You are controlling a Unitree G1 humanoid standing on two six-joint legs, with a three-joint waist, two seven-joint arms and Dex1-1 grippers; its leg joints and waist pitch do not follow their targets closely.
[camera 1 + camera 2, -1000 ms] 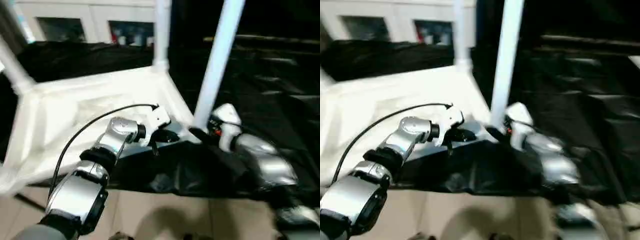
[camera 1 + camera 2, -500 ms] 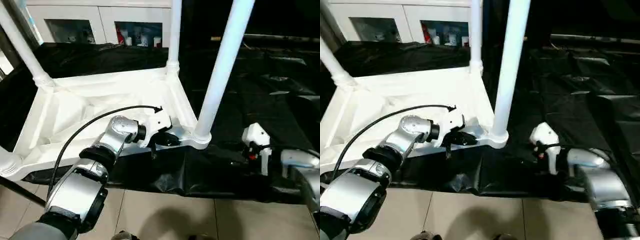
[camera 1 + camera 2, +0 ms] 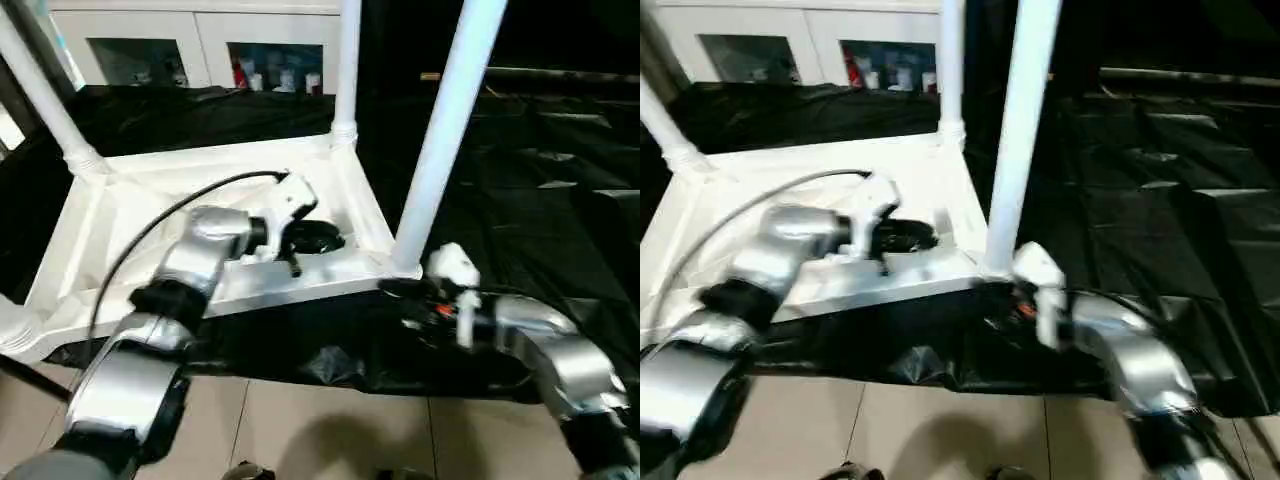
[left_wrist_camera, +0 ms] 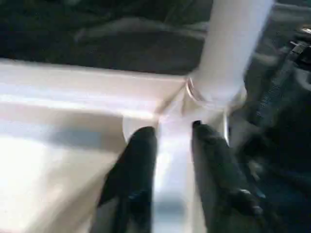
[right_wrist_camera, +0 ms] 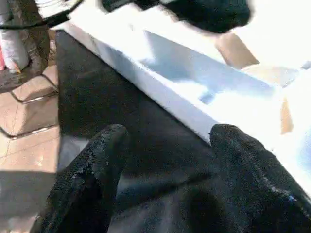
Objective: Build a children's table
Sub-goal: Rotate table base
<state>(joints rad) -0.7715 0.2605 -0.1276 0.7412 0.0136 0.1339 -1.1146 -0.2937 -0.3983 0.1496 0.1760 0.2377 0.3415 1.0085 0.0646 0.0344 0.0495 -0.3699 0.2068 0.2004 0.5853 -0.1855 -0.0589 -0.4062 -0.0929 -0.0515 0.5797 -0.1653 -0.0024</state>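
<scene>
The children's table lies upside down on black cloth, its white ribbed underside (image 3: 130,210) facing up. White tube legs stand in the corner sockets: one at the near right (image 3: 440,140), one at the far right (image 3: 347,70), one at the far left (image 3: 45,100). My left gripper (image 3: 310,240) hovers over the underside close to the near-right corner. Its fingers (image 4: 141,150) stand apart, with white plastic showing between them and the leg's socket (image 4: 206,97) just beyond. My right gripper (image 3: 400,295) is low on the cloth by the near-right leg's base, open (image 5: 170,133) and holding nothing.
Black cloth (image 3: 520,150) covers the work surface and drapes over its front edge. Beige tiled floor (image 3: 300,430) lies below. A white cabinet with glass doors (image 3: 150,50) stands at the back. A metal frame foot (image 5: 19,43) rests on the floor near the table rim (image 5: 160,87).
My left gripper has left the near rim, moved inward over the underside and opened. My right arm has swung left to the base of the near-right leg.
</scene>
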